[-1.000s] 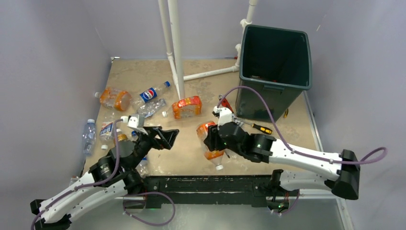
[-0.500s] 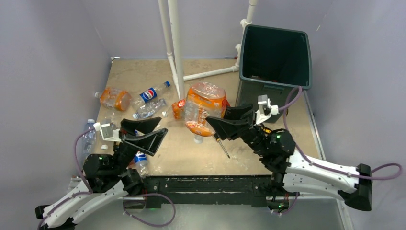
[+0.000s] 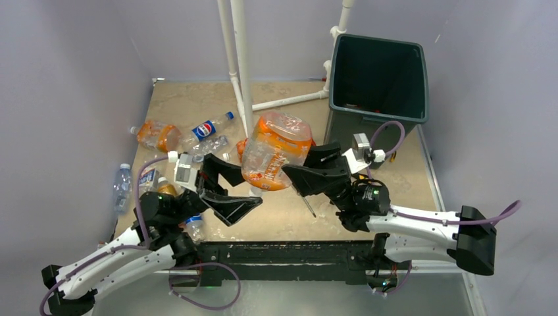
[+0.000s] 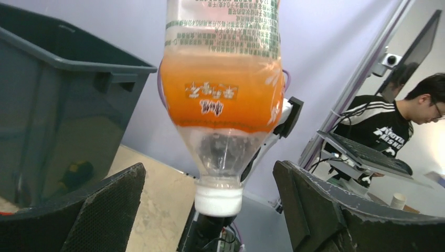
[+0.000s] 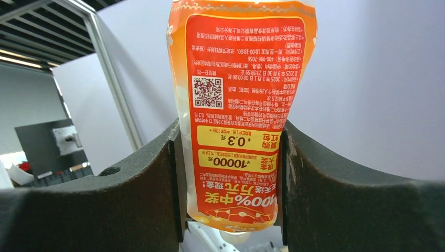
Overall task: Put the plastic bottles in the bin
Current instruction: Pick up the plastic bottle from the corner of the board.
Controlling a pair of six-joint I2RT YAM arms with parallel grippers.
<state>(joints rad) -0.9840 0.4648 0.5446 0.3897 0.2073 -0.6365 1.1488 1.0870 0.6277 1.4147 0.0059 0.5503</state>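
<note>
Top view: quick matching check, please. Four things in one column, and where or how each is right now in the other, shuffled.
1. orange bottle
2. Pepsi bottle
3. bin
4. left end effector

A. open, holding nothing
B. lying on its side, far left
C. held cap down in the right end effector
D. standing upright, far right

Pairs: 1-C, 2-B, 3-D, 4-A

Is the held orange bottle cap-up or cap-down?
Cap-down: the orange bottle hangs in the right gripper with its white cap at the bottom.
</note>
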